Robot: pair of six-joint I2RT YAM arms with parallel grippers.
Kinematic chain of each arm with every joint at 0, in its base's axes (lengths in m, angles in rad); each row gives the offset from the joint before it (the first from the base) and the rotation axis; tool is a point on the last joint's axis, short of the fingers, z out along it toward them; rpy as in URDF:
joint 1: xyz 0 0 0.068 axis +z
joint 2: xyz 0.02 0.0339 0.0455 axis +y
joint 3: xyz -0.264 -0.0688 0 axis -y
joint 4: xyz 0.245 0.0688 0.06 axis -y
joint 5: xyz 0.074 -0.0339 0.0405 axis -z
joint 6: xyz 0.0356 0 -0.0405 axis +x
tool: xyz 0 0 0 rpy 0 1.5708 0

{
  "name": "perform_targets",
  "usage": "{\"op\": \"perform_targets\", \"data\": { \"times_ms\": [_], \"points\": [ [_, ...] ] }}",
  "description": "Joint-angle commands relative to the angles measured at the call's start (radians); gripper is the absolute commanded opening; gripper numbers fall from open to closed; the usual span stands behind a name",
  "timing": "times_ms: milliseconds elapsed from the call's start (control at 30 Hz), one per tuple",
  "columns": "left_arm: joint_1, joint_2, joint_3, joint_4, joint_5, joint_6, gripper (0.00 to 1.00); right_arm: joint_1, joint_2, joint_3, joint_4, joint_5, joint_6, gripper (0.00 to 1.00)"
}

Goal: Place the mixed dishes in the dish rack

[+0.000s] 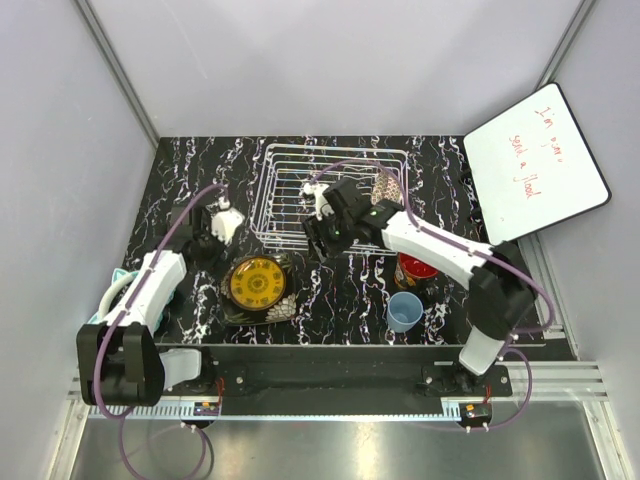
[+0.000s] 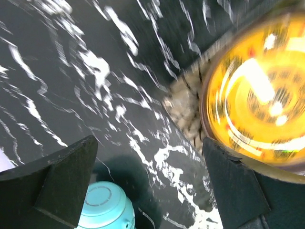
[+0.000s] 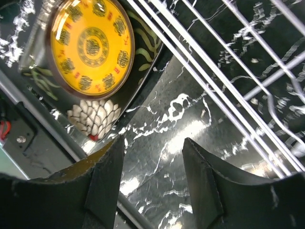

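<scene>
— Where does the left pincer (image 1: 222, 222) stand, seen from above?
— Toward the left edge of the black marbled table (image 1: 200, 160), about midway between the near and far edges. The right pincer (image 1: 322, 225) is at the near side of the dish rack (image 1: 290, 165), which sits by the middle of the far edge. From up here I cannot tell how either one's jaws stand.
— And the dishes?
— The yellow-orange round plate (image 1: 257, 283) lies on the dark squarish plate (image 1: 278, 310) by the near edge, left of middle. The red mug (image 1: 412, 272) and the light-blue cup (image 1: 404, 312) stand near each other toward the near right corner, outside the rack. A speckled bowl (image 1: 388, 188) sits inside the rack at its right end. Teal headphones (image 1: 118, 290) lie at the left edge, and a white board (image 1: 535, 165) stands at the far right corner.
— What does the left wrist view show?
— It is blurred. The left pincer (image 2: 150, 140) is released, its fingers (image 2: 62, 181) spread wide with only table between them. The yellow-orange round plate (image 2: 257, 95) fills the right side, with the dark squarish plate (image 2: 186, 107) showing beside it. A teal rounded piece (image 2: 102, 207) shows low between the fingers.
— And the right wrist?
— The right pincer (image 3: 153, 140) is released too, its fingers (image 3: 105, 186) apart and grasping nothing, over bare table. The dish rack (image 3: 228, 71) shows as white wires across the upper right. The yellow-orange round plate (image 3: 93, 47) rests on the dark squarish plate (image 3: 95, 117) at the upper left, outside the rack.
</scene>
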Motion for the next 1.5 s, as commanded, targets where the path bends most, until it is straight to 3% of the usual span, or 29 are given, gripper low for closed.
{"op": "perform_targets", "data": {
  "times_ms": [0,433,633,1000,1233,1467],
  "points": [
    [0.002,-0.020,-0.071,-0.032,-0.076,0.139,0.96,0.003,0.061,0.035,0.099,-0.081,-0.029,0.59],
    [-0.001,0.002,-0.163,0.064,-0.180,0.281,0.96,0.001,0.054,-0.083,0.192,-0.062,-0.015,0.60],
    [-0.065,0.090,-0.174,0.149,-0.188,0.208,0.95,0.001,0.025,-0.141,0.206,-0.044,-0.017,0.60],
    [-0.324,0.199,-0.057,0.161,-0.162,0.009,0.95,0.001,-0.113,-0.385,0.300,-0.012,0.018,0.61],
    [-0.361,0.200,-0.048,0.155,-0.182,-0.012,0.95,0.000,-0.084,-0.352,0.307,-0.021,0.009,0.61],
    [-0.361,0.017,-0.102,0.097,-0.252,0.077,0.96,0.000,0.011,-0.230,0.307,-0.087,0.009,0.59]
  ]
}}
